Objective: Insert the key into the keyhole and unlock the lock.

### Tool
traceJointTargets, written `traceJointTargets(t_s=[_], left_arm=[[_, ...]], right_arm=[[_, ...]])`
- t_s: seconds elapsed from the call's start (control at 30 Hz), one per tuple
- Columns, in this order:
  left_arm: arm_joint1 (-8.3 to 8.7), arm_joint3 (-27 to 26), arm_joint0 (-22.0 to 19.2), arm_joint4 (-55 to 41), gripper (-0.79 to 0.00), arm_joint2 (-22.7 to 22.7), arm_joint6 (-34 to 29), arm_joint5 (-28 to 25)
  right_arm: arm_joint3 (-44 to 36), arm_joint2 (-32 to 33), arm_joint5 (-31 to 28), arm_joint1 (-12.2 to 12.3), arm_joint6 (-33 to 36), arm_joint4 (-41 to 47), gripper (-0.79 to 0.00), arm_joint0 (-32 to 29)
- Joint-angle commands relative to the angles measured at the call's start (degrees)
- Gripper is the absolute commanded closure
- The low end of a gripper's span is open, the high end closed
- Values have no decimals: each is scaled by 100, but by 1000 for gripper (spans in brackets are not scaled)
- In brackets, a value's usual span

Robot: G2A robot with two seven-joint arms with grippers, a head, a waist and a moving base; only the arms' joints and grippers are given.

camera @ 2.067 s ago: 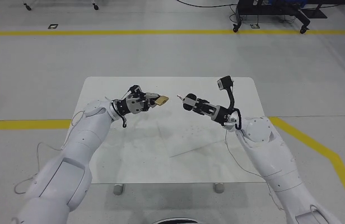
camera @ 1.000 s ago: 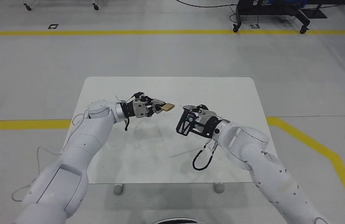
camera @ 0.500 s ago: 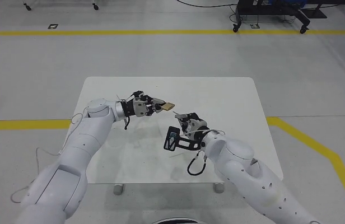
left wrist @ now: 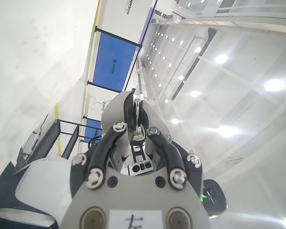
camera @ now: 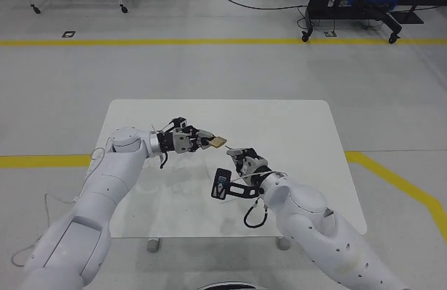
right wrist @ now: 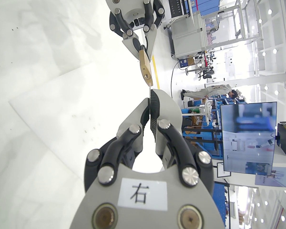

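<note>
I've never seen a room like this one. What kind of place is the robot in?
Probably a factory hall or robot lab: yellow lines mark the floor, framed machine booths and a big screen stand behind, and the robot works at a white table.

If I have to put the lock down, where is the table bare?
Bare: the table beyond both grippers, out to its far corners, and the near strip between the two arms. Crowded: mid-table, where the left gripper holds the lock close to the key in the right gripper.
</note>
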Motion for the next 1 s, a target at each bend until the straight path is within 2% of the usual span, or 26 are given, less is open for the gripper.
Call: traceJointTargets(t_s=[0.0,0.33,0.97], left_arm=[[6,-32,14,23,0,-13,0,9],[21,-127,63,100,0,-62,-17,72],[26,-222,85,204,0,-122,-63,107]], right_arm=[[6,-11,-30,-10,6,-7,0,3],[-2,-38,-232,-55,-25,-7,0,12],[68,-84,-241,-163,162,-192,0,55]])
